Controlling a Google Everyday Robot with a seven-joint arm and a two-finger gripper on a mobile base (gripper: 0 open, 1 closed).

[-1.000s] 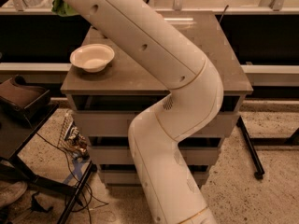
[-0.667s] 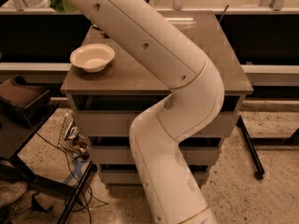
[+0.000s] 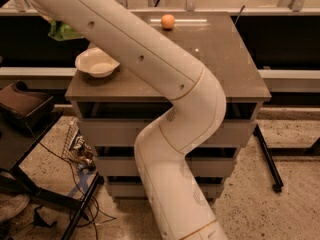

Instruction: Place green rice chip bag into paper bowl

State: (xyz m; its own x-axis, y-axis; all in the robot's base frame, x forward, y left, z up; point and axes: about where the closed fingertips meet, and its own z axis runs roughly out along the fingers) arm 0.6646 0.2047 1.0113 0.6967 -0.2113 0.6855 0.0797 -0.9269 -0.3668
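Partly hidden green bag [image 3: 62,30]; gripper hidden behind the arm.

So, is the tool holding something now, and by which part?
Most likely the green bag; by which part cannot be told. The tool is hidden behind the arm at the upper left. Part of the green bag shows below the arm there, near the bowl; the hold itself is hidden.

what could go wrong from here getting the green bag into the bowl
1. The gripper is hidden behind the arm at the upper left, and only a bit of the green bag shows beside the arm, up and left of the bowl; let go here, it would likely miss.
2. The bowl sits near the left edge of the table; a nudge from the bag could push it off.
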